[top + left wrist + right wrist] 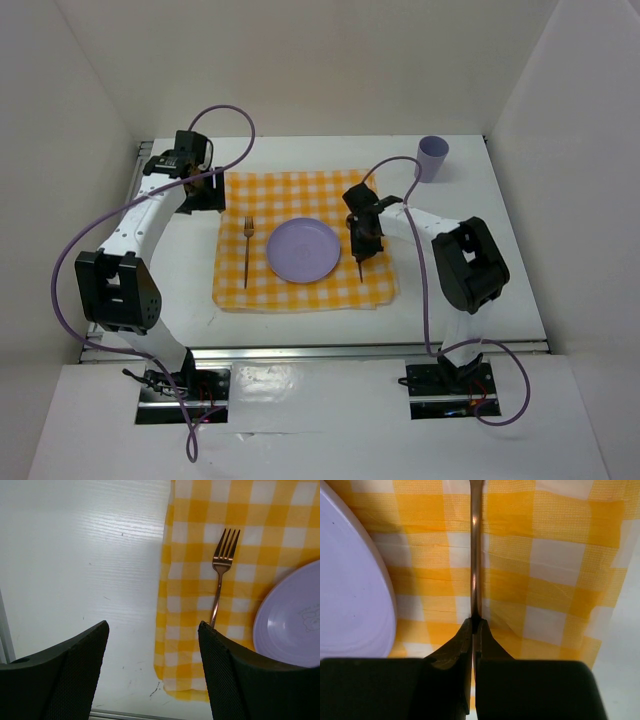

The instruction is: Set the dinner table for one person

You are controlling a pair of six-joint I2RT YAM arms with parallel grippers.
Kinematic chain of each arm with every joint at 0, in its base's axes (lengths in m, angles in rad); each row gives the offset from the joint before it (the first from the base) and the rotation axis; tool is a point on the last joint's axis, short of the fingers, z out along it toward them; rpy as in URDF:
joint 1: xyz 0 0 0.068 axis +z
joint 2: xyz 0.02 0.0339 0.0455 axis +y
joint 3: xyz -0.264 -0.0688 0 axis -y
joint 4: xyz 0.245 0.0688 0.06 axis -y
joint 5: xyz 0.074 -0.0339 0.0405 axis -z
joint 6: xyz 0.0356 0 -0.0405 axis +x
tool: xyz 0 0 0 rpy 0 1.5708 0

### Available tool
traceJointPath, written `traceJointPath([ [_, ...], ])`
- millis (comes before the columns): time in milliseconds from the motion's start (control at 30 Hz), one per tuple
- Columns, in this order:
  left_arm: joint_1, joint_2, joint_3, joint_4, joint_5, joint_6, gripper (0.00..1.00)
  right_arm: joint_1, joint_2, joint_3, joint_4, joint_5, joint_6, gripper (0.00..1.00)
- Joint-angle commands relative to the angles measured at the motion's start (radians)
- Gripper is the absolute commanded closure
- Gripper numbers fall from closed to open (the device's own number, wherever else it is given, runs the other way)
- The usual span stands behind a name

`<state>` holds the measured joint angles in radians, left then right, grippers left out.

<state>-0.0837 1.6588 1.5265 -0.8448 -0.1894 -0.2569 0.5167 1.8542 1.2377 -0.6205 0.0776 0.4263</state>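
The white dinner table [503, 236] carries a yellow-and-white checked cloth [300, 192]. A lilac plate [303, 249] lies at the cloth's middle, with a copper fork [248, 250] to its left. My right gripper [360, 250] is just right of the plate, low over the cloth. It is shut on the thin handle of a copper utensil [475, 555] in the right wrist view; the utensil's head is out of view. My left gripper [205, 190] is open and empty at the cloth's far left corner. Its wrist view shows the fork [222, 570] and the plate's rim [292, 620].
A lilac cup [432, 158] stands upright at the table's back right, off the cloth. Silver rails [330, 350] run along the near edge, and white walls close in the left, back and right sides.
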Motion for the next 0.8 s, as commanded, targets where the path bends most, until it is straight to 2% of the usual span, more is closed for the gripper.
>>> traceJointPath([
  [0, -0.001, -0.033, -0.005, 0.016, -0.004, 0.021, 0.21, 0.000, 0.007, -0.004, 0.053, -0.016, 0.052, 1.00],
  [467, -0.001, -0.033, -0.005, 0.016, 0.005, 0.021, 0.21, -0.020, 0.017, -0.024, 0.073, -0.001, 0.062, 1.00],
  [500, -0.001, -0.033, -0.005, 0.016, 0.005, 0.021, 0.21, -0.020, 0.017, -0.024, 0.062, -0.001, 0.062, 0.83],
  [633, -0.001, -0.033, -0.005, 0.016, 0.005, 0.021, 0.21, -0.020, 0.007, 0.009, 0.038, -0.001, 0.062, 0.51],
  [767, -0.001, -0.033, -0.005, 0.016, 0.005, 0.021, 0.21, -0.020, -0.021, 0.078, -0.031, 0.054, 0.062, 0.44],
])
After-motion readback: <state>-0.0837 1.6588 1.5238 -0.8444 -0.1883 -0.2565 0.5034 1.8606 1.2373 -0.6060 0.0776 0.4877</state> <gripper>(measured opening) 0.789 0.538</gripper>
